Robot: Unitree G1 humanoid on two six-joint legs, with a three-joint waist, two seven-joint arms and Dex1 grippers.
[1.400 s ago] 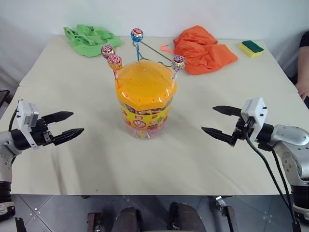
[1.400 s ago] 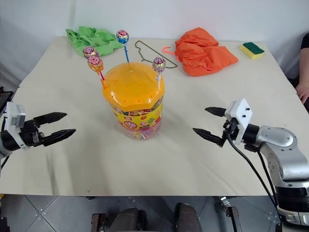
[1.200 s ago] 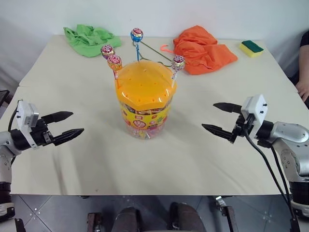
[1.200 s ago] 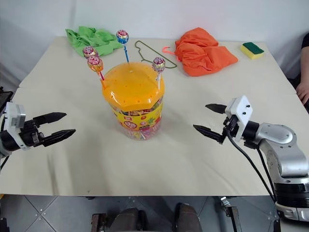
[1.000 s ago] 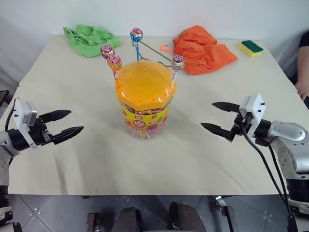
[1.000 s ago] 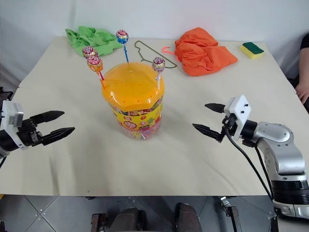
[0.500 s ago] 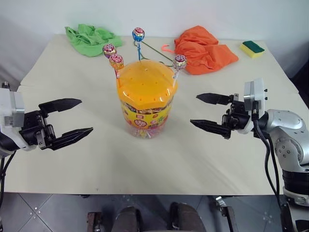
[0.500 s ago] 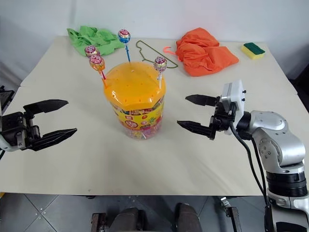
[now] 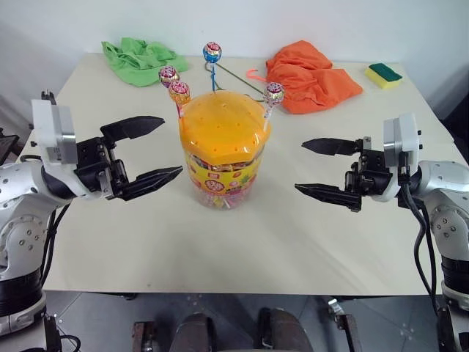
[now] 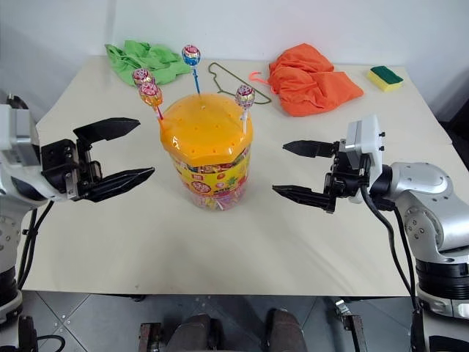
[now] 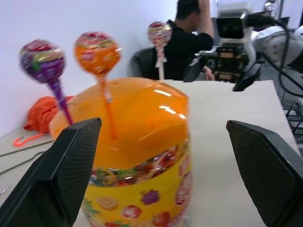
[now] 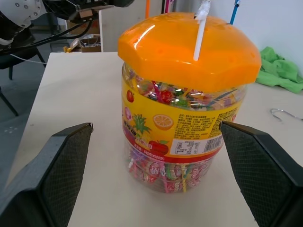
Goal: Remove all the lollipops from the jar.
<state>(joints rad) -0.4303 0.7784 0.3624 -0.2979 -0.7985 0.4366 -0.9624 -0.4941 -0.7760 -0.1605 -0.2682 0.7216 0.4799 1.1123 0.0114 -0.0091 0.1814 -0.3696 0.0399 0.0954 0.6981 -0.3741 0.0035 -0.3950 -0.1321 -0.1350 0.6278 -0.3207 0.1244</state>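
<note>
L end effector (image 9: 149, 151): jaws spread wide, nothing in them, hanging above the counter (image 9: 242, 249) and aimed at the jar (image 9: 223, 150), which sits just ahead of its tips, not touching. R end effector (image 9: 322, 169): also spread wide and empty, facing the jar from the opposite side, gap between tips and jar wall. Jar thus sits between the two, upright on counter, orange lid on.

Lollipops: all 4 stuck in lid holes. Orange-red one (image 9: 179, 91) and purple one (image 9: 168, 75) on the lid edge nearest L end effector; silver-purple one (image 9: 273, 92) on the edge nearest R end effector; blue one (image 9: 212, 51) at the lid's far rim, beyond both.

Progress, as judged: 0 of 4 out, none gripped. All pulls left; approach stage only.

Beyond the jar: green cloth (image 9: 139, 57), orange cloth (image 9: 311, 66), sponge (image 9: 385, 73).
</note>
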